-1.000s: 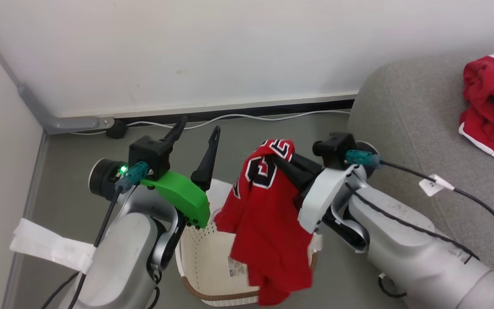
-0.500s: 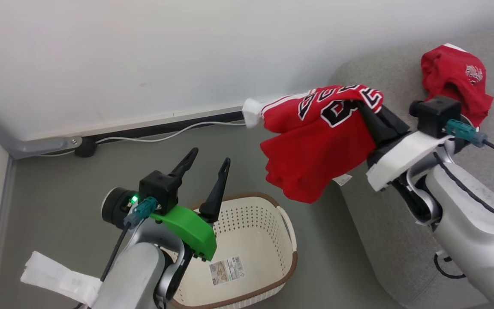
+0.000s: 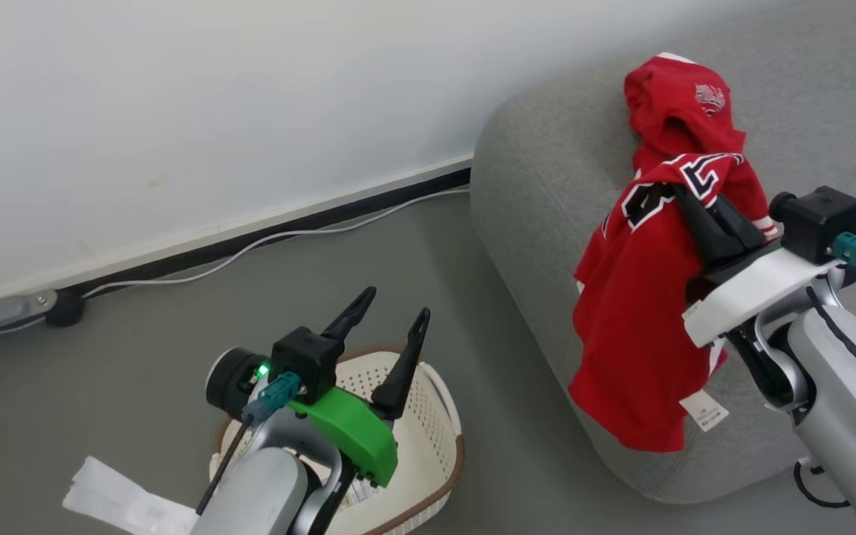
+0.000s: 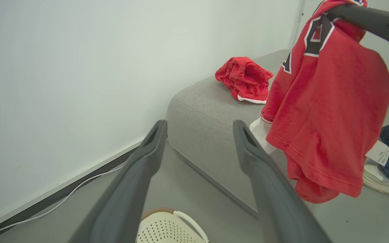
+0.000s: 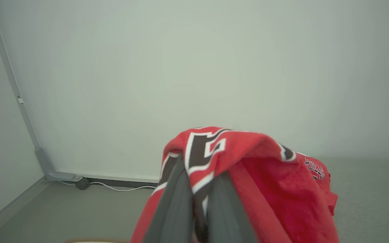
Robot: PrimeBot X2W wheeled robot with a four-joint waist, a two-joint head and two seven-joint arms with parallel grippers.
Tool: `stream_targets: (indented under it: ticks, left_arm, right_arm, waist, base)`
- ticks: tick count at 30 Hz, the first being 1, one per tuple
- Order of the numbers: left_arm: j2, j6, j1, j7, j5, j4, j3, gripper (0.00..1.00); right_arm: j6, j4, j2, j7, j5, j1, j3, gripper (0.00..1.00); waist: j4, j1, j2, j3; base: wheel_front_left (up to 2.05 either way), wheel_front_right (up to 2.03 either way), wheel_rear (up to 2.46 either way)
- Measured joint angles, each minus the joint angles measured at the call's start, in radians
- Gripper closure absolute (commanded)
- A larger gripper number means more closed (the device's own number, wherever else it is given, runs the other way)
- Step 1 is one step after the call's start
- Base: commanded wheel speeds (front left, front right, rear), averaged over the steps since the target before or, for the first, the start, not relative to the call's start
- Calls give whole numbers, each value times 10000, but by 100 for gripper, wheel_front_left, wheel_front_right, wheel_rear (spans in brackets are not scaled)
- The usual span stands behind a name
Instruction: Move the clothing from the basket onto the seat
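Bare floor (image 3: 175, 349) lies open to us on the left, bounded far by the wall (image 3: 175, 111) with a cable (image 3: 250, 244) along its foot. The basket (image 3: 439, 423) sits near, our left gripper (image 3: 397, 302) spread above it; a strip of floor parts it from the sofa (image 3: 532, 186) on the right. A crumpled garment (image 3: 677, 104) takes the sofa's far part, and the jersey (image 3: 636, 334) clamped in our right gripper (image 3: 684, 199) curtains its left flank. We see free cushion farther right.
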Motion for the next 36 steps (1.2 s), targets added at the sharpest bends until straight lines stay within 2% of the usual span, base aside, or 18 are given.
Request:
stream_targets:
  ticks: [3,13,23,29,36]
  left_arm:
    - [-52,-2,55,-75,2,-48,-98,0]
    - [-163,-82,57,-15,81,-90,-453,0]
    - [-157,-82,21,182,263,-211,-506,0]
    - [-79,19,-218,288,382,-523,-389,0]
    - [75,121,-818,594,543,-1035,-265,0]
  right_arm:
    - [2,-374,-123,0,-25,275,-180,100]
    - [10,-723,-428,-2,-48,725,-694,100]
    - [15,-1016,-449,-2,35,405,-1519,100]
    - [115,-1043,-537,-2,50,-1130,-2056,100]
    - [102,-380,-671,61,332,-3104,-2750,100]
  waist:
    - [-580,0,0,35]
    - [-1292,0,0,291]
    - [-1158,0,0,880]
    - [-951,0,0,1346]
    - [-605,0,0,2085]
  base:
    - [0,0,0]
    - [0,0,0]
    - [0,0,0]
    - [0,0,0]
    - [0,0,0]
